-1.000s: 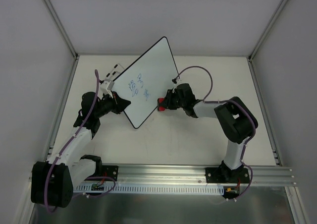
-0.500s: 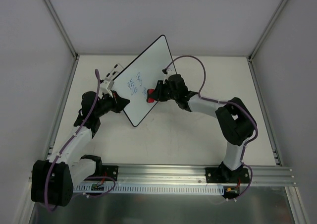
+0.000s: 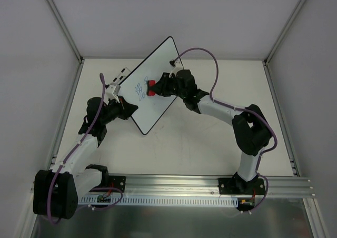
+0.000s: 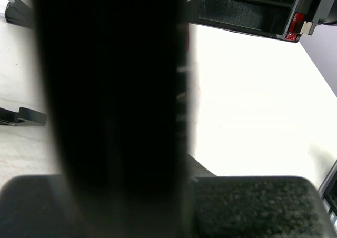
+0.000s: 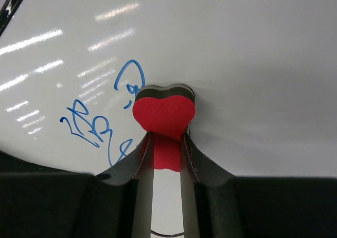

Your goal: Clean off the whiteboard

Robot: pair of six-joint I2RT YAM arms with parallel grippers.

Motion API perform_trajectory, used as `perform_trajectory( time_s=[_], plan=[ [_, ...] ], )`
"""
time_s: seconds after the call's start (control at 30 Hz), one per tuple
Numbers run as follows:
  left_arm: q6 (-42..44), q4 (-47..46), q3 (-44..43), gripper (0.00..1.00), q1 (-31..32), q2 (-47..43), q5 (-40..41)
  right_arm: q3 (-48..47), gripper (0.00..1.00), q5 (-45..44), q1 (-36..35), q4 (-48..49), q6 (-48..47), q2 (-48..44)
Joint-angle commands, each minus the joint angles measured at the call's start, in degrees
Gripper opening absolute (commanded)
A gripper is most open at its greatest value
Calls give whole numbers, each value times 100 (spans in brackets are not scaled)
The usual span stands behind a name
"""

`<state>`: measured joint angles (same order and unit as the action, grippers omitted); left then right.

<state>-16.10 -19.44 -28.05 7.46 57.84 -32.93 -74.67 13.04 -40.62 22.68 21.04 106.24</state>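
The right pincer [image 5: 167, 140] is clamped on a red heart-shaped eraser [image 5: 164, 114]. The eraser's dark face presses flat against the whiteboard [image 5: 253, 64], touching the edge of the blue scribbles [image 5: 89, 125] beside it. The left pincer [image 3: 130, 110] is closed on the whiteboard's near left edge, holding the board tilted up off the desk [image 3: 210, 148]. The whiteboard sits over the desk's back left part, between the two arms.

whiteboard [image 3: 166, 61] on table [image 3: 210, 143], rear left of centre, eraser [image 3: 150, 87] against its face, scribbles [image 3: 140, 89] left of eraser
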Motion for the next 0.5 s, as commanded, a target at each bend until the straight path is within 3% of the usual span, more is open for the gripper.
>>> perform_trajectory(
  time_s=[0.0,0.47],
  plan=[
    [37,564,-86,0,317,60,-1321,65,0,-170,-104,589,242,-156],
    [-25,564,-95,0,326,95,-1357,1824,0,-170,28,870,778,-51]
  ],
)
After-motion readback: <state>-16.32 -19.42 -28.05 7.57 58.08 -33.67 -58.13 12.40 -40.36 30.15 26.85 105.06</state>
